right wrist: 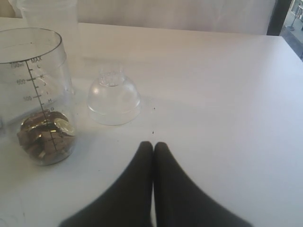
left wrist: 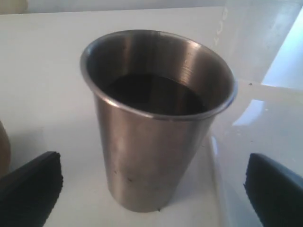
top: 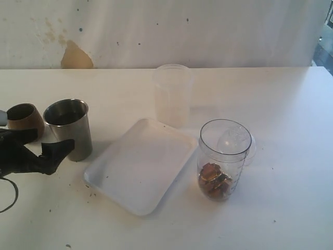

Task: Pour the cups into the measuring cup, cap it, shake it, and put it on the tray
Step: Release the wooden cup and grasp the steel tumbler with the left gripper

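Note:
The steel tumbler (top: 69, 127) stands upright left of the tray (top: 140, 164), and its inside looks dark (left wrist: 156, 118). The brown wooden cup (top: 24, 121) sits just left of it. My left gripper (top: 44, 143) is open at the tumbler's near side. Its black fingers (left wrist: 31, 189) flank the tumbler's middle without touching it. The clear measuring cup (top: 222, 159) stands right of the tray with brown pieces at its bottom (right wrist: 38, 94). The clear dome cap (right wrist: 113, 97) rests on the table behind it. My right gripper (right wrist: 153, 146) is shut and empty, short of the cap.
A frosted translucent container (top: 173, 94) stands behind the tray's far corner. The white table reaches back to a stained wall (top: 75, 54). The tray's rim (left wrist: 265, 127) lies close beside the tumbler.

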Robot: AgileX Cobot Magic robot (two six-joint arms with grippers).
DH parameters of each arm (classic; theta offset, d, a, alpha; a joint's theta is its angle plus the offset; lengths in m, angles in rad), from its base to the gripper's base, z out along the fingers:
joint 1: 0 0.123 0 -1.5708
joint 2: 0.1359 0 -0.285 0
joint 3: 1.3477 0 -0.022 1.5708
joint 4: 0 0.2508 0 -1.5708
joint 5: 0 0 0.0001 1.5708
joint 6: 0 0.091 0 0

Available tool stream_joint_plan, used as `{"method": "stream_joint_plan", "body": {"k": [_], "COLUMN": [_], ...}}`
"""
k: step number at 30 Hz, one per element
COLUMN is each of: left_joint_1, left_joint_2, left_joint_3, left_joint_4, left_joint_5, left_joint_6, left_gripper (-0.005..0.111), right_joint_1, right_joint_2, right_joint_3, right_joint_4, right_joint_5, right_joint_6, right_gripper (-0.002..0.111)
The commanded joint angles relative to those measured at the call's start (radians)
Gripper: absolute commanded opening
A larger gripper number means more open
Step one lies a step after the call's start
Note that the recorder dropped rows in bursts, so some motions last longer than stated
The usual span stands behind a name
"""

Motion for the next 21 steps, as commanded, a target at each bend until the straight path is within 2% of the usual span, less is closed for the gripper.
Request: {"method": "stream_joint_plan", "body": {"k": [1, 21], "left_joint_1": [-0.011, -0.017], "left_joint_2": [0.054, 0.235], "left_joint_3": [-0.03, -0.206], "left_joint_4": [-0.054, 0.04], "left_joint_5": [-0.077, -0.123], "left_joint_6": [0.027, 0.026], "left_gripper": [0.105, 0.105], "right_joint_1": [-0.006, -0.006], "right_joint_2": [-0.005, -0.005], "right_joint_3": [0.005, 0.005], "right_joint_4": [-0.003, -0.003], "right_joint_5": [-0.007, -0.007], "right_joint_6": [-0.004, -0.004], "right_gripper": [0.0, 0.0]}}
